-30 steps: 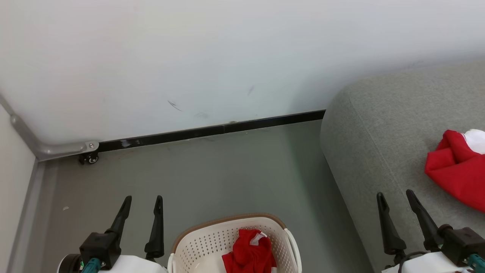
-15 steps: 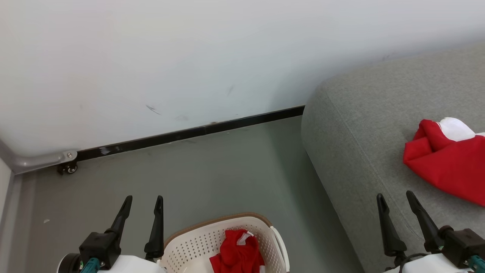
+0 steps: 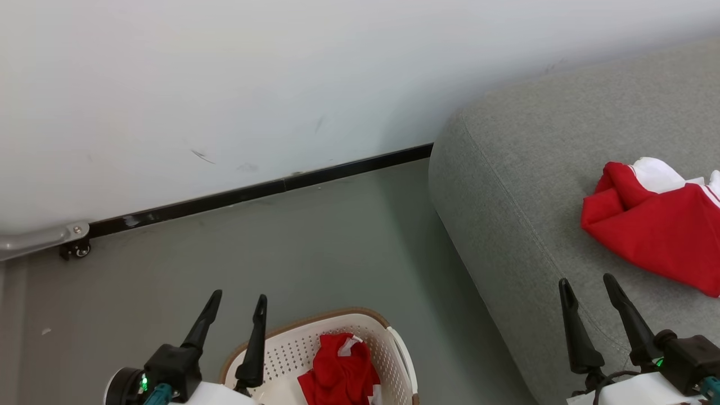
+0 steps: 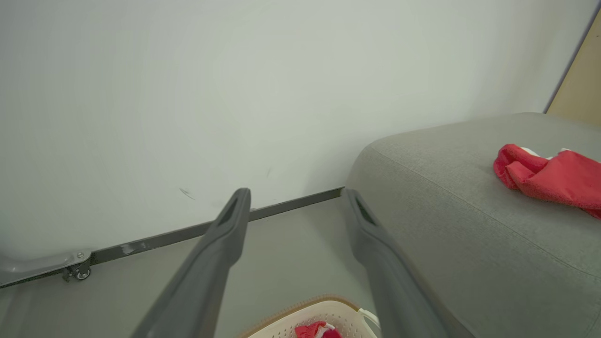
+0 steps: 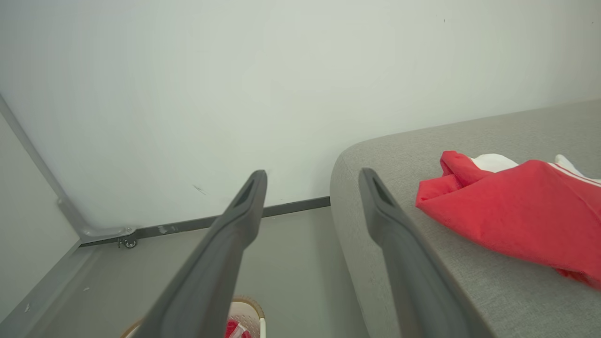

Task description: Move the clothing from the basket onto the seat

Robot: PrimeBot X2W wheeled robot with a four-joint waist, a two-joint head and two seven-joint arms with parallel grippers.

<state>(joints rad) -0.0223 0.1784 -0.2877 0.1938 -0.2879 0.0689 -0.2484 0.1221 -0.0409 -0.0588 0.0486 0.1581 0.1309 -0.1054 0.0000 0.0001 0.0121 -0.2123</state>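
— How do the left fingers (image 3: 256, 337) and right fingers (image 3: 574, 326) stand?
— Both pairs spread wide, holding nothing.
— And the clothing?
— One red garment (image 3: 337, 374) lies in the basket (image 3: 287, 360), near the left fingers. A second garment (image 3: 652, 242) rests on the seat (image 3: 506, 185), beyond the right fingers.

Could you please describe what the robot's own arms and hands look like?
The left hand and right hand each have two long, tapering black fingers on a blocky black mount, with a teal fitting and a small green light. The forearms are smooth white shells. A thin black cable loops beside the right hand's base.
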